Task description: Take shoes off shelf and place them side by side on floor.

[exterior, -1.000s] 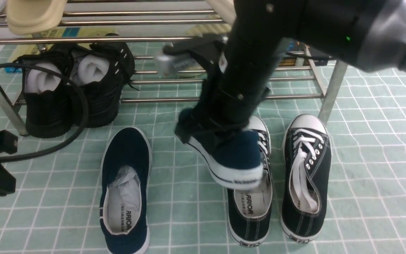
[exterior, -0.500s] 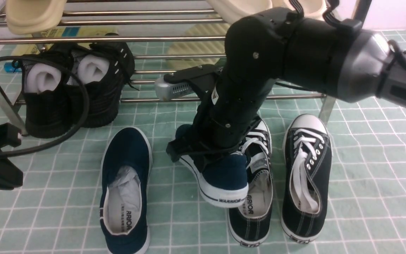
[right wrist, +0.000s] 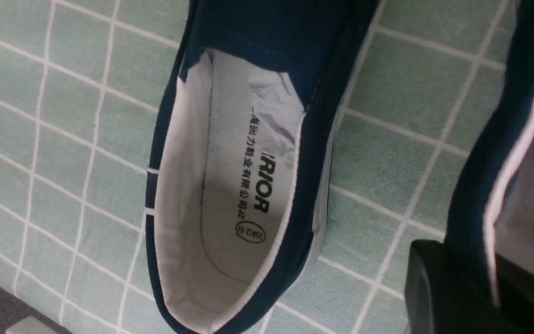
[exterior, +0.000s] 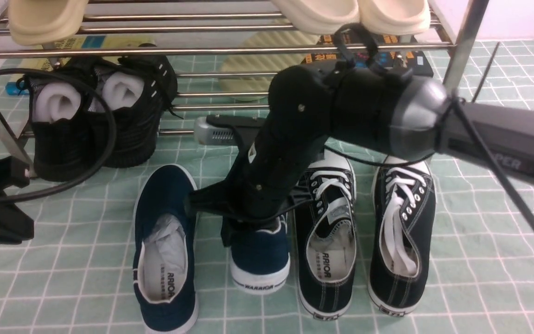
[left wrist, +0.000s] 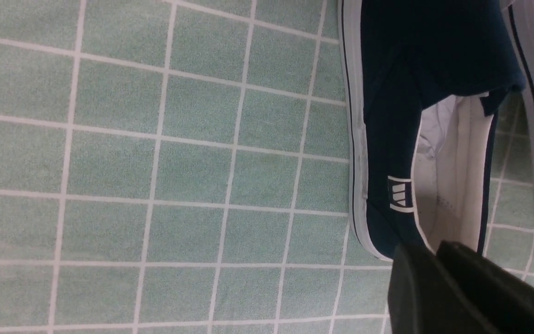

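Between its mate [exterior: 165, 250] and the black sneakers [exterior: 327, 208], the second navy shoe [exterior: 258, 260] is almost at the floor [exterior: 480, 260], its collar clamped by the right gripper [exterior: 254, 221]. If let go crooked, it could tip against a sneaker. The left gripper is shut and empty.

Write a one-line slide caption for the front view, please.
Right gripper lowers the second navy slip-on to the checked floor, between its mate and the black sneakers.

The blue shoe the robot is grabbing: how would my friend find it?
Find the chrome shoe rack; on the green checked cloth in front of it is a row of four shoes. Second from the left is the navy slip-on, the right gripper lowering it by its collar. Its twin beside it lies free, and the black sneakers have white laces.
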You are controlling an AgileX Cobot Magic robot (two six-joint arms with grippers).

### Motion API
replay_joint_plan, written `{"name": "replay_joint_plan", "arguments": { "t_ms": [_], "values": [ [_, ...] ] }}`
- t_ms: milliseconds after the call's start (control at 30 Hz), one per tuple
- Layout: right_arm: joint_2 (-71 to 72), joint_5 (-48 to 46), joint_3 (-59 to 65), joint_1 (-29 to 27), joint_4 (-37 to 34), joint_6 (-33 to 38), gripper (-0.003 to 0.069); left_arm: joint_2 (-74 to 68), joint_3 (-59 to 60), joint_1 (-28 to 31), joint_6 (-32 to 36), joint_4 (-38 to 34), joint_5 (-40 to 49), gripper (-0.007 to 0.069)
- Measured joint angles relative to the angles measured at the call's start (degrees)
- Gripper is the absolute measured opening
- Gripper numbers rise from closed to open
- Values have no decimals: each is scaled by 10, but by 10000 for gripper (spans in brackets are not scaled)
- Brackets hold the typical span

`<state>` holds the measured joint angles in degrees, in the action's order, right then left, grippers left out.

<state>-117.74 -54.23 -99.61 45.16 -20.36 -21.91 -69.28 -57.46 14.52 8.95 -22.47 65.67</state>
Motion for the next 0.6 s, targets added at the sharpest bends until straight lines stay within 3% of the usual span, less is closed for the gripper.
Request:
{"name": "replay_joint_plan", "arguments": {
  "t_ms": [200,333,433,600],
  "values": [
    [-6,1,0,13,4,-5,102,0,0,0,0,-2,1,88],
    [-6,-42,-2,19,2,-3,190,0,0,0,0,-2,5,90],
    [3,-126,-31,20,-2,19,303,0,0,0,0,-2,6,93],
    [30,-156,-89,18,2,77,373,0,0,0,0,-2,8,98]
  ]
}}
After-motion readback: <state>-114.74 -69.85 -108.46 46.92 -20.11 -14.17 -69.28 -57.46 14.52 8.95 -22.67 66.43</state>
